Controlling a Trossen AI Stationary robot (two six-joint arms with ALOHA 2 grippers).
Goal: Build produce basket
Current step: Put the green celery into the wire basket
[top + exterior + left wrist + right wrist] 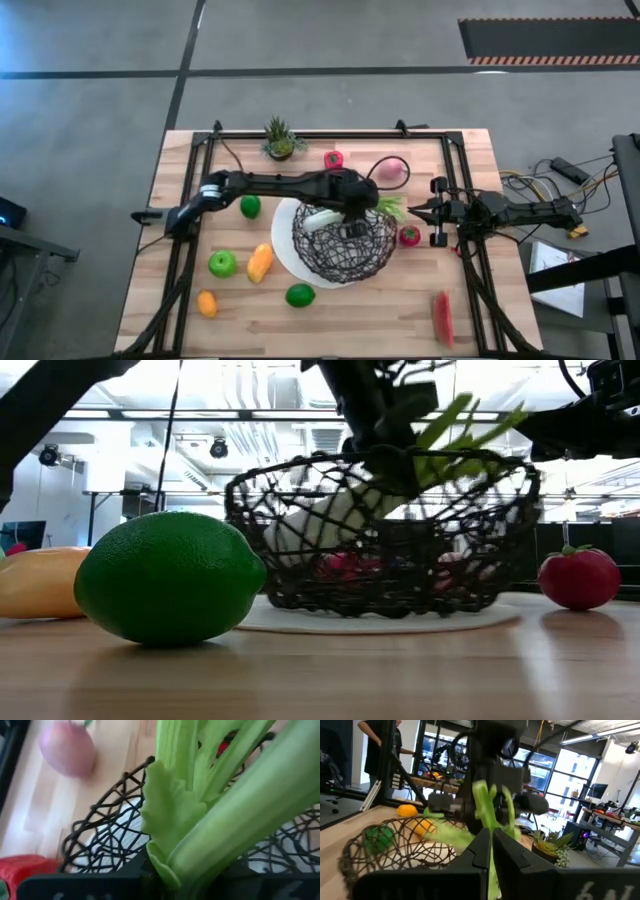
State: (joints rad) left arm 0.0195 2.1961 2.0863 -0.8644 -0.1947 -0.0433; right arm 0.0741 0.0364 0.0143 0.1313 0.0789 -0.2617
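Observation:
The black wire basket (pixel 343 245) stands on its white plate base at the table's middle. My left gripper (pixel 352 210) is over the basket, shut on the green celery stalk (pixel 325 217). The celery's white root end (pixel 305 528) dips inside the basket and its leaves (pixel 468 422) reach up over the right rim. My right gripper (pixel 414 208) is shut, level, just right of the basket near the leaf tips. A red piece (pixel 345 565) lies behind the basket. My left gripper holds the celery around the middle of its stalks (pixel 186 861), coming from above. The fingers lie across the stalk, and the gripper body hides the pads. The celery is tilted, root end low inside the basket and leaves high; whether the root end touches the mesh I cannot tell.
Around the basket lie a lime (pixel 300 295), green apple (pixel 222 263), yellow-orange piece (pixel 260 262), orange (pixel 206 303), green fruit (pixel 250 207), red pieces (pixel 333 159) (pixel 409 236), a pink piece (pixel 392 170) and a watermelon slice (pixel 441 317). A potted plant (pixel 280 140) stands at the far edge.

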